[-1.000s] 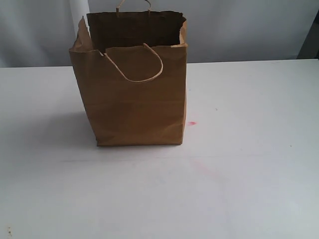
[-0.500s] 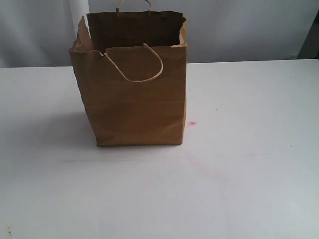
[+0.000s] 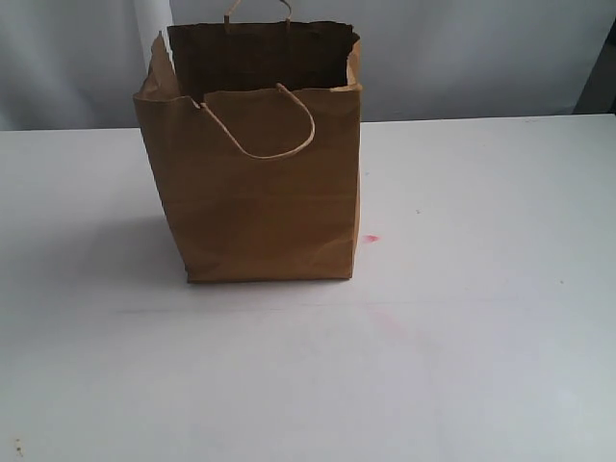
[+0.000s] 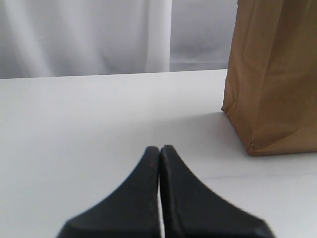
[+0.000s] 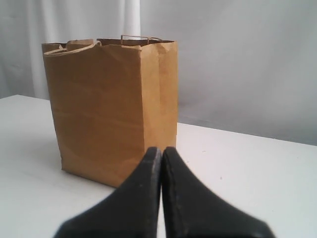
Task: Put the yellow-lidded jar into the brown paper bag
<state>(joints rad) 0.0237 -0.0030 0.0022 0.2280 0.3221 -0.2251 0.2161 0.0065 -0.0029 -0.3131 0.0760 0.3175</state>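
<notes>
The brown paper bag (image 3: 258, 183) stands upright on the white table, its mouth open and dark inside, one loop handle drooping over the front face. The yellow-lidded jar shows in no view. Neither arm appears in the exterior view. In the left wrist view my left gripper (image 4: 160, 148) is shut with nothing in it, low over the table, with the brown paper bag's (image 4: 275, 79) lower corner off to one side and apart from it. In the right wrist view my right gripper (image 5: 159, 149) is shut and empty, pointing at the brown paper bag (image 5: 111, 104), some way short of it.
The white table (image 3: 462, 327) carries faint pink smears (image 3: 372, 238) beside and in front of the bag. A pale curtain (image 3: 77, 58) hangs behind the table's far edge.
</notes>
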